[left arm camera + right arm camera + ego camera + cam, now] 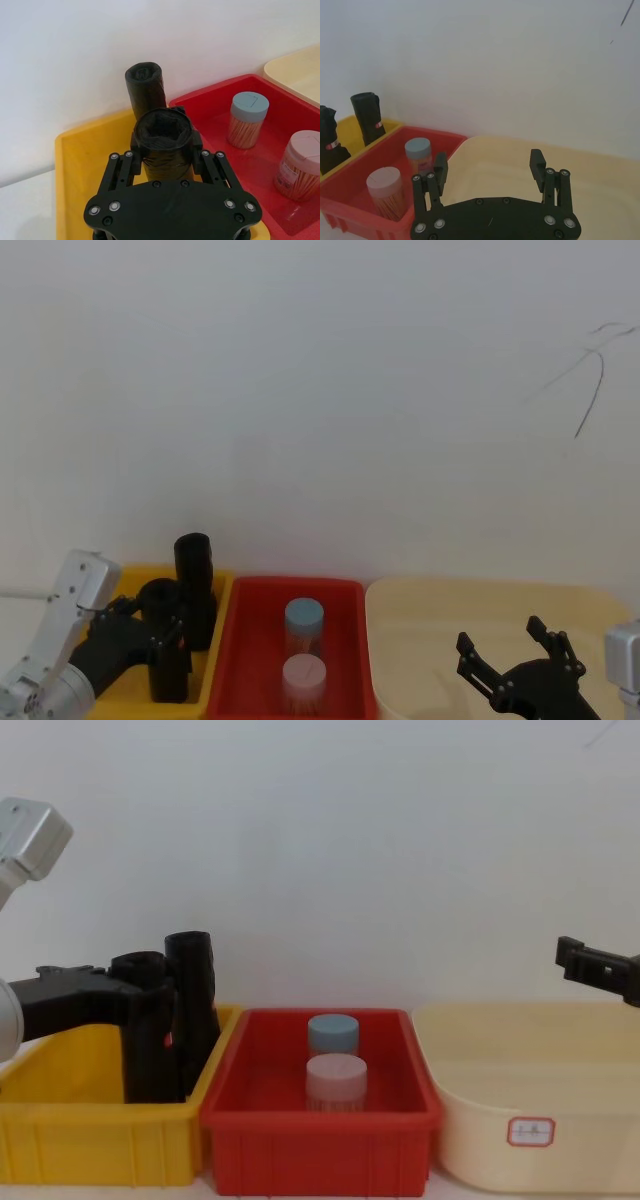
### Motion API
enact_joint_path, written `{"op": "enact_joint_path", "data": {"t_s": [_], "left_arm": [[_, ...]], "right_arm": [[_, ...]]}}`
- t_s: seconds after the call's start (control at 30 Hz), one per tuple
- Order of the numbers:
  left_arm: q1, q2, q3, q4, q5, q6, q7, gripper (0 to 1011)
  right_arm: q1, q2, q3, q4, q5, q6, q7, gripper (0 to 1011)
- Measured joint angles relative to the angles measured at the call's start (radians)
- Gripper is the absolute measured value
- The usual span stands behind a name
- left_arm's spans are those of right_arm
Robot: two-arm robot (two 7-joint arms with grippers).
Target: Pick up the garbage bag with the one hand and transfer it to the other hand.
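Left claw: The left claw (pixel 165 150) was clamped on the upper part of the garbage bag (pixel 150 1060), one finger on each side, with the roll upright between them.
Garbage bag: It stood on end in the yellow bin (pixel 100 1145). The bin's front wall hid its lower end, so I could not tell whether it had left the floor.
Why that grip: A hold high on the roll probably left the lower length free for the other claw to take.
Right claw: The right claw (pixel 489 160) hung open and empty above the beige tub (pixel 470 1120), well apart from the bag and likely waiting to receive it.
Between the claws: The red bin (pixel 315 1150) held a pink-lidded toothpick jar (pixel 335 1080) and, behind it, a blue-lidded jar (pixel 332 1033). A handover path would cross above them, so height would matter.
In the way: A second black roll (pixel 190 990) stood just behind the held one, touching it or nearly so. A straight upward lift looked safest to avoid dragging it along.
Backdrop: A plain white wall (pixel 320 390) rose close behind the bins.
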Motion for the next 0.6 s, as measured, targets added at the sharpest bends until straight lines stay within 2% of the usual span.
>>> {"op": "enact_joint_path", "data": {"t_s": [0.3, 0.6], "left_arm": [[0.003, 0.004, -0.009, -0.023, -0.004, -0.002, -0.016, 488], [0.003, 0.015, -0.039, -0.09, -0.045, -0.008, -0.061, 436]], "right_arm": [[-0.003, 0.016, 0.001, -0.011, 0.0, -0.001, 0.029, 1001], [-0.016, 0.066, 0.004, -0.046, 0.013, 0.0, 0.108, 1001]]}}
